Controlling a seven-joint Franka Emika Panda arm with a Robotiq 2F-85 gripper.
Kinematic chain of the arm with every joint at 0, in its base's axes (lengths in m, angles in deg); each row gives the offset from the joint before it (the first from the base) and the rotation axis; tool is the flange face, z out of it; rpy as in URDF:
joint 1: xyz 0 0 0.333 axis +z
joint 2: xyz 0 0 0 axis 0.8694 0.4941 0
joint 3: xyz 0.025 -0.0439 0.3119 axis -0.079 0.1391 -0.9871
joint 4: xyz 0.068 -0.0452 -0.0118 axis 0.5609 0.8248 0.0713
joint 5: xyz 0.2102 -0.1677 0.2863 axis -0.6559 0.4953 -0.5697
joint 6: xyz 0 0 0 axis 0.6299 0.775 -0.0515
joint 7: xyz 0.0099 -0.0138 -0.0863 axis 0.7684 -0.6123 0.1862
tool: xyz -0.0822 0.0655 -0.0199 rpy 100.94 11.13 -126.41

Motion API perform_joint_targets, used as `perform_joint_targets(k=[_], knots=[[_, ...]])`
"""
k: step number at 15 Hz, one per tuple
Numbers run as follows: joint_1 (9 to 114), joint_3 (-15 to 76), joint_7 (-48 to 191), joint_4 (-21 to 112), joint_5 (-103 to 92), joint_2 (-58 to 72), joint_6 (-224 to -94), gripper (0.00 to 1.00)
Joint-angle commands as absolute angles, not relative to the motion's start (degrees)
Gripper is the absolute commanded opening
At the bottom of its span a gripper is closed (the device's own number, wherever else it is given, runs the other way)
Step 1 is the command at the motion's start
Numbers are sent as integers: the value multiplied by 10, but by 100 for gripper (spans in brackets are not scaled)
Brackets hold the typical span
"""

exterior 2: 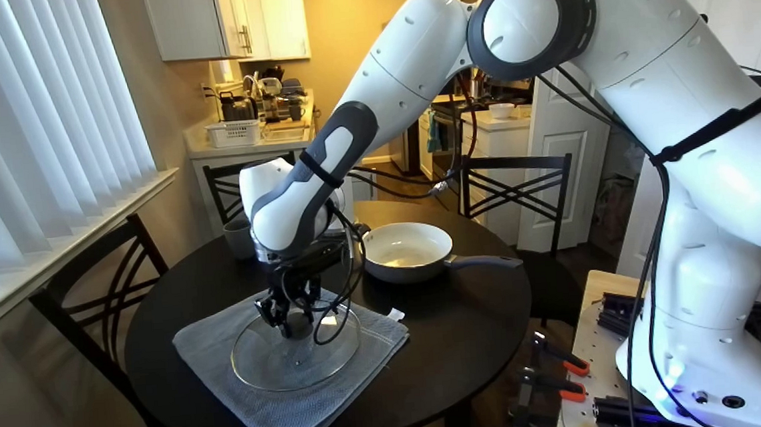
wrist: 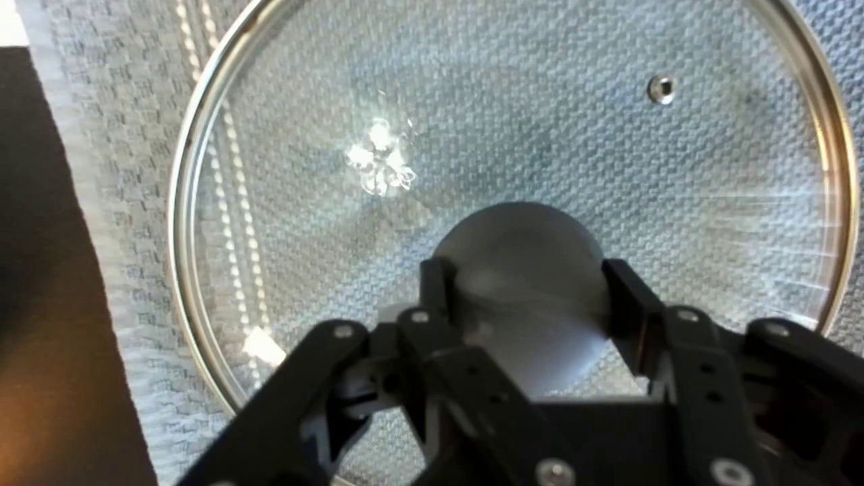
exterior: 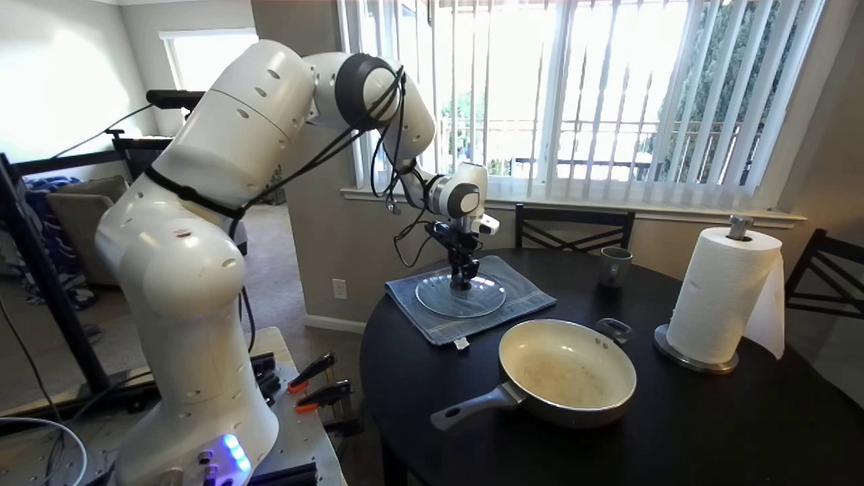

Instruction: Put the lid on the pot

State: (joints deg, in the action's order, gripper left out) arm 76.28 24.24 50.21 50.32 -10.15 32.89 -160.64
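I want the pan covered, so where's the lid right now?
In both exterior views, the lid is on the cloth, left of the pan, with the gripper at its knob.

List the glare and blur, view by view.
In an exterior view, the window is largely blown out white; in an exterior view, a warm glint sits in the pan; in the wrist view, white glare dots the lid and its knob looks soft.

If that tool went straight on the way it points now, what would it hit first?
Most likely the lid: the tool points down at it, its fingers on either side of the knob. How much room lies under the fingers is hard to judge.
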Motion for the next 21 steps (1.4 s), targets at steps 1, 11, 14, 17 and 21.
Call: perform_joint_targets(k=[1, 11, 14, 17, 21], knots=[[757, 248, 500, 510, -112, 277, -1577, 34], [718, 260, 522, 497, -113, 245, -1479, 34], [687, 274, 529, 507, -114, 228, -1466, 34], [652, 291, 530, 516, -118, 215, -1463, 34], [611, 313, 525, 519, -117, 216, -1451, 34]])
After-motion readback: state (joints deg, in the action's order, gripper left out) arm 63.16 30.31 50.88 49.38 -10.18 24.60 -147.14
